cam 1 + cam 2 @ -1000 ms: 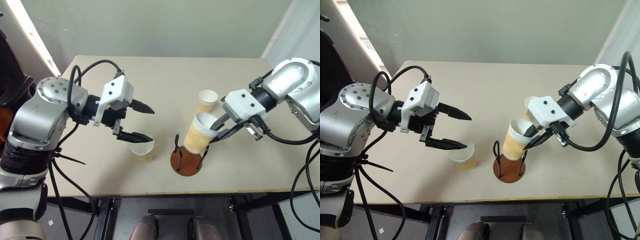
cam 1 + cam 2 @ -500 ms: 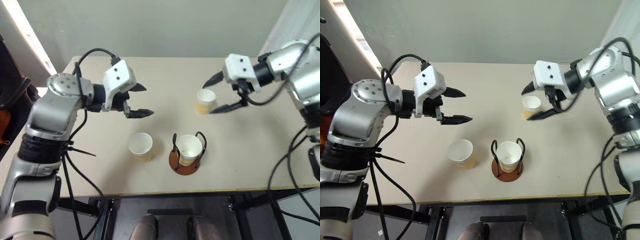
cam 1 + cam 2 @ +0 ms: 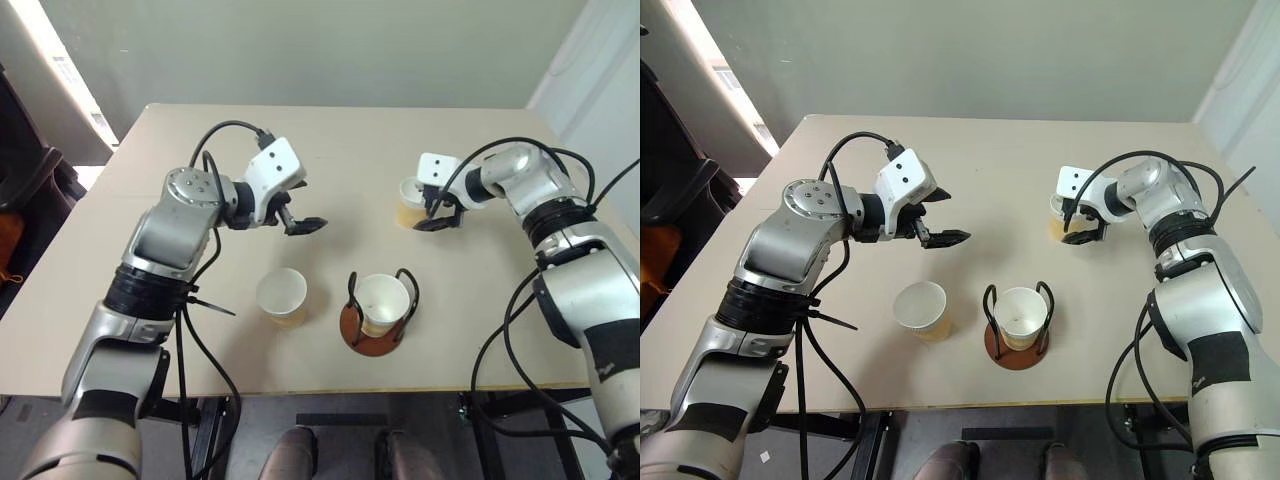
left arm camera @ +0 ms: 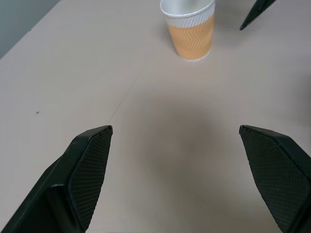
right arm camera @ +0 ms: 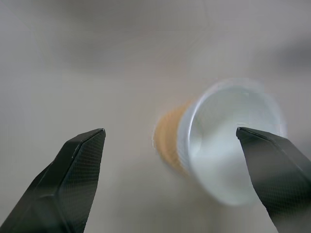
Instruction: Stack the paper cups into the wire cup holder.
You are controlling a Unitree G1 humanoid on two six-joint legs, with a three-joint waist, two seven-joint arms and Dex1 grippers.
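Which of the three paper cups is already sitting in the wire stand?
The cup nearest the table's front edge, standing upright between the wire cup holder's black loops. The other two cups stand loose on the table.

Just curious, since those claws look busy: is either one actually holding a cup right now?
No. The left gripper and right gripper are both open and empty; the right one is merely poised at the far paper cup.

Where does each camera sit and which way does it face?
Left eye: on the head, looking down at the table, holder and cups; both arms show.
Right eye: beside it, same scene.
Left wrist: looks along its open fingers across the table at the far cup.
Right wrist: looks down past its open fingers at that same cup.
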